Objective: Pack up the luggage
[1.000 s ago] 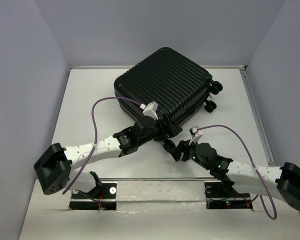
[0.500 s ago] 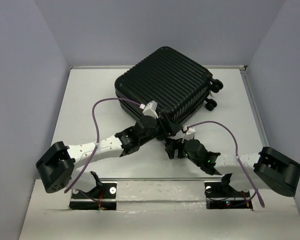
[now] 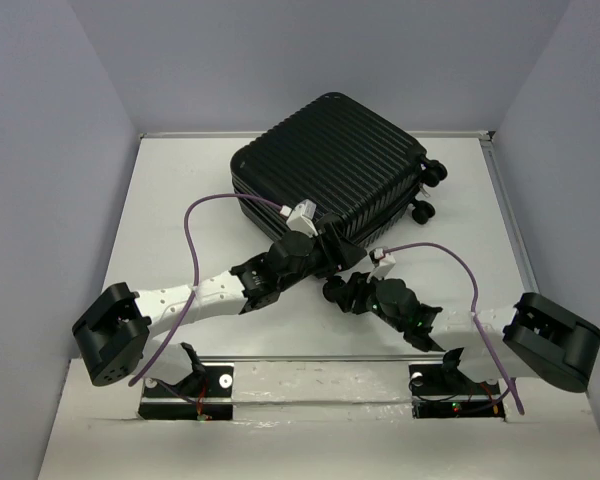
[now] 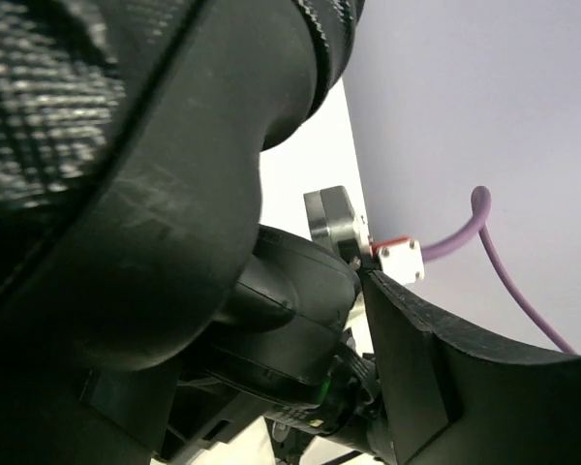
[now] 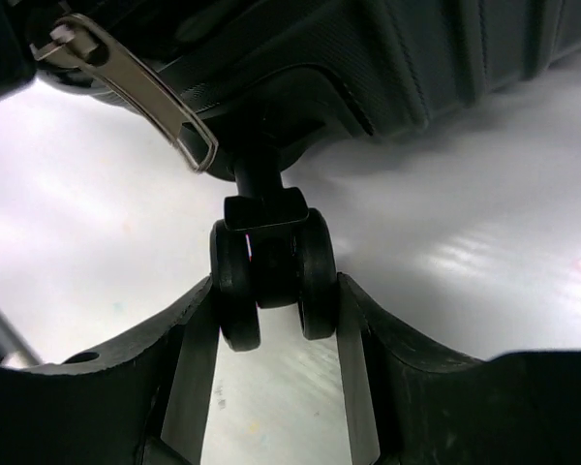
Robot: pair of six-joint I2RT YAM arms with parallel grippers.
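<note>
Right gripper (image 3: pixel 333 292) clamped on a small black twin caster wheel (image 5: pixel 271 281) of the large black ribbed hard-shell suitcase (image 3: pixel 325 160)
Its fingers press the wheel's two sides, a silver metal zipper pull (image 5: pixel 145 92) just above to the left; the left gripper (image 3: pixel 332 250), jaws spread wide, sits at the suitcase's near corner; the suitcase lies flat at the far middle of the white table (image 3: pixel 180 200), other wheels pointing right
</note>
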